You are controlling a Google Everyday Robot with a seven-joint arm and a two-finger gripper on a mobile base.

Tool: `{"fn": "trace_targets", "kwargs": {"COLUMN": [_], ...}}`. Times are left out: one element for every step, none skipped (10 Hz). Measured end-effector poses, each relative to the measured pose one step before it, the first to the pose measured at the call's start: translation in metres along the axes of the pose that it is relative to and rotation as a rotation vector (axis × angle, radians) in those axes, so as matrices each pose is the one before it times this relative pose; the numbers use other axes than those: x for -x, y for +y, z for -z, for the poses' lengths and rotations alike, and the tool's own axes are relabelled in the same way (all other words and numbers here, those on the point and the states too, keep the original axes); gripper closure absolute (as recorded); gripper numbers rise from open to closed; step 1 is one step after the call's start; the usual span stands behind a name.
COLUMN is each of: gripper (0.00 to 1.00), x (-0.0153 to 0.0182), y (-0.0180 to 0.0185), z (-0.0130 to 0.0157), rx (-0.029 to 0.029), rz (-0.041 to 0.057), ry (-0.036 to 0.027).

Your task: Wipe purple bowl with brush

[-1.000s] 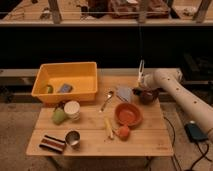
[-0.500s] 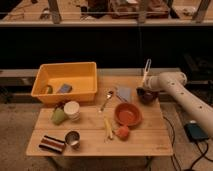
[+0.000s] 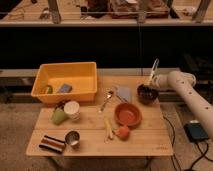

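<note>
Gripper (image 3: 151, 83) clamped shut on brush (image 3: 154, 68), just above purple bowl (image 3: 146, 94).
Bowl sits right of centre on the wooden table (image 3: 145, 141), above the orange bowl (image 3: 128, 114); pale handle slants toward upper right.

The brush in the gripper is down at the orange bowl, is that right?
Not quite. The camera view shows the gripper, shut on the brush, down at the purple bowl near the right edge of the table. The orange bowl sits apart from it, nearer the middle.
</note>
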Motion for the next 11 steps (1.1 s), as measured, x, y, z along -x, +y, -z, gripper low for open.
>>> {"fn": "trace_targets", "kwargs": {"gripper": [0.83,0.83,0.83,0.83,0.83,0.83,0.83,0.83,0.83,0.83,0.83], "x": [0.00019,-0.00036,0.00028,0.00088,0.00013,-0.00194,-0.00013,-0.00114,0.00015,0.00109,0.00207], "y": [-0.00052,0.00048,0.00489,0.00630,0.00738,0.00507,0.00384,0.00133,-0.00138,-0.00337,-0.00370], "z": [-0.00029,-0.00118,-0.00344,-0.00395,-0.00307,0.00008,-0.00060,0.00000,-0.00047,-0.00146,-0.00170], "rx": [-0.00017,-0.00340,-0.00398,-0.00277,-0.00402,-0.00795,-0.00466,-0.01139,-0.00760,-0.00677,-0.00148], "rz": [0.00156,0.01963,0.02954,0.03084,0.02551,0.00427,-0.00386,-0.00125,0.00673,0.01434,0.01482], "ry": [-0.00053,0.00129,0.00180,0.01032,0.02208,0.01667,0.00338,0.00070,-0.00560,-0.00970,-0.00986]}}
